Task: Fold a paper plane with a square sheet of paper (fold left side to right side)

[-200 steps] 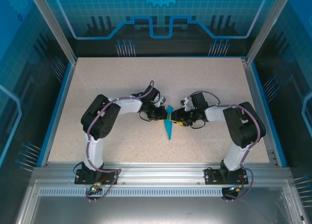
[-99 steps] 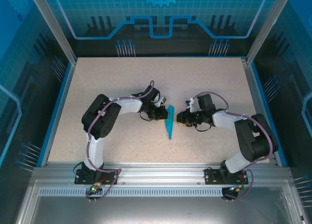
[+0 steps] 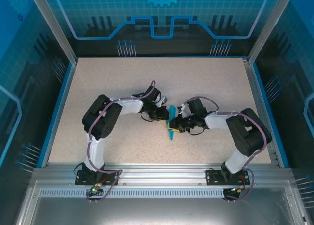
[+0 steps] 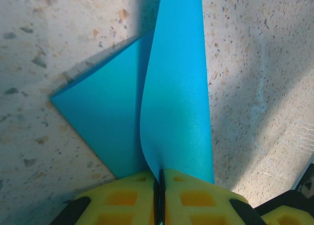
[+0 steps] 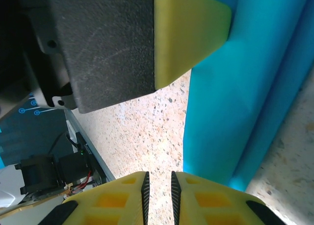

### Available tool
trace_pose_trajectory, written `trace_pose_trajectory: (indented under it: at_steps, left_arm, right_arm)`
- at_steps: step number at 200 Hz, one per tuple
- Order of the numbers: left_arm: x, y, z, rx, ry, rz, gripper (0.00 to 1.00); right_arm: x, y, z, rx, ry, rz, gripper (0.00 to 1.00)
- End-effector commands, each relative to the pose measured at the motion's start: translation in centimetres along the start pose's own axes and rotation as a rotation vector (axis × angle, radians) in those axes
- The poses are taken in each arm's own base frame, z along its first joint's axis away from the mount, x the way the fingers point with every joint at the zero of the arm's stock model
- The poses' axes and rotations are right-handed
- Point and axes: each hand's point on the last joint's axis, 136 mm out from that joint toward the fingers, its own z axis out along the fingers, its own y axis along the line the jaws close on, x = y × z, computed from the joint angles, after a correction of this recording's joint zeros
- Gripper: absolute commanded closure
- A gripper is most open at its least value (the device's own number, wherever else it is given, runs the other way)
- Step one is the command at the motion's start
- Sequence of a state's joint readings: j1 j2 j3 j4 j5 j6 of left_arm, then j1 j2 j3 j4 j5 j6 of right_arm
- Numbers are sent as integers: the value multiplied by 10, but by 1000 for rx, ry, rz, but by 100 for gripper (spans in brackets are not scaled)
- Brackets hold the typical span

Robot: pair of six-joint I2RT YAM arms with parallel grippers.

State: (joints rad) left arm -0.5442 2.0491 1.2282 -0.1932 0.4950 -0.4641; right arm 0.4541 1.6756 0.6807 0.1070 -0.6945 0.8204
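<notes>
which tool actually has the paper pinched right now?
The left tool: its yellow pads are shut on the blue paper plane. The right tool is nearly closed on nothing, beside the paper.

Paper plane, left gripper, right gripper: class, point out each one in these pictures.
paper plane (image 4: 176,117), left wrist view, on its raised upper flap.
left gripper (image 4: 159,195), left wrist view, at the seam between its yellow fingertips.
right gripper (image 5: 159,188), right wrist view, at the narrow gap between its fingertips.

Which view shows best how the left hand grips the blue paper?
The left wrist view: the left hand is shut on the paper plane, a raised flap pinched between its yellow pads. The top external view shows the plane small, partly covered by both hands. The right wrist view shows blue folds beside one yellow pad.
</notes>
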Motion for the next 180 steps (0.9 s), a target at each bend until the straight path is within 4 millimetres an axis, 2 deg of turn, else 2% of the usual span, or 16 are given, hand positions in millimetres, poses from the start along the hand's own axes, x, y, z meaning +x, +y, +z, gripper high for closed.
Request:
trace_pose_trajectory:
  at_steps: [1, 99, 180]
  left_arm:
    - [2, 12, 9, -27, 23, -9, 86]
    - [1, 12, 9, -33, 23, -4, 86]
    - [-2, 15, 12, -45, 25, -11, 86]
  right_arm:
    - [-3, 7, 6, -2, 2, -3, 78]
    - [5, -16, 10, 97, 43, 45, 78]
    - [9, -22, 11, 125, 61, 56, 78]
